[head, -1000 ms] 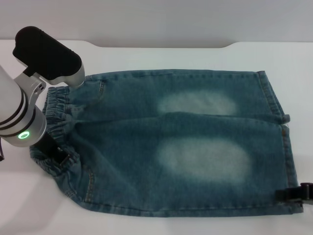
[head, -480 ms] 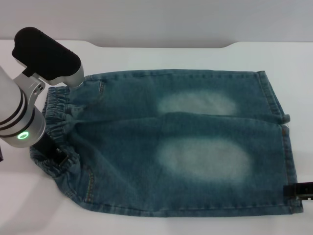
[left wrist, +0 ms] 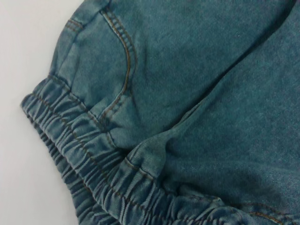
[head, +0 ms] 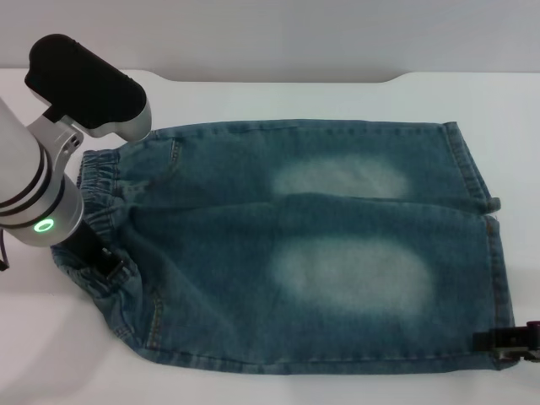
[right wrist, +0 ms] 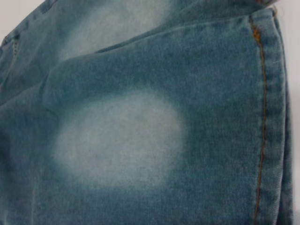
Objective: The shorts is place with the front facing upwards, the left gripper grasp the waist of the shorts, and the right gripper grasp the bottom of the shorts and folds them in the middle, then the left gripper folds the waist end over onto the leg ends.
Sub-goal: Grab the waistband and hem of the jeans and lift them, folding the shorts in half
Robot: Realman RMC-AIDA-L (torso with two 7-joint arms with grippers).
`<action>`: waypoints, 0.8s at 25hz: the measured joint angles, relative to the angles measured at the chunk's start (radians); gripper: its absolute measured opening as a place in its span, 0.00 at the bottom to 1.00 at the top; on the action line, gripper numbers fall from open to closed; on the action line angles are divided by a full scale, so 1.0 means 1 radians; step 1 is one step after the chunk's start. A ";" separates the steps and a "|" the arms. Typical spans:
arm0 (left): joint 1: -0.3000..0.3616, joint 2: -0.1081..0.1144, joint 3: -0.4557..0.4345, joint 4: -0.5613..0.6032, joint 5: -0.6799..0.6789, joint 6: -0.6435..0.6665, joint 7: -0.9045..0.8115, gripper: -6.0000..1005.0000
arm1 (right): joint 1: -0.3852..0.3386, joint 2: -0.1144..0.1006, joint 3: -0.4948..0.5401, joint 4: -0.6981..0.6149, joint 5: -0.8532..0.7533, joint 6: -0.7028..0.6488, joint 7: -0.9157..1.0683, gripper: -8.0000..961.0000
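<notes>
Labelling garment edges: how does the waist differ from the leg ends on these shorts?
The waist is a puckered, gathered elastic band; the leg ends are flat, straight stitched hems. The waist lies on the robot's left under the left end effector; the leg ends lie right, by the right end effector. Both are the same faded blue denim.

Silver arm (head: 34, 198) (green light), black rings

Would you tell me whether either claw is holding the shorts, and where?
Cannot be told: the left claw meets the waist, the right claw the bottom hem.
</notes>
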 joint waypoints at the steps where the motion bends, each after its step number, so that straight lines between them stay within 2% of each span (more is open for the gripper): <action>1: 0.000 0.000 0.000 0.000 0.000 0.000 0.000 0.05 | 0.001 0.000 0.000 -0.003 0.001 -0.001 -0.001 0.60; 20: -0.002 0.000 0.002 0.003 0.005 -0.005 0.002 0.05 | -0.005 0.003 -0.016 0.024 0.009 0.012 -0.019 0.58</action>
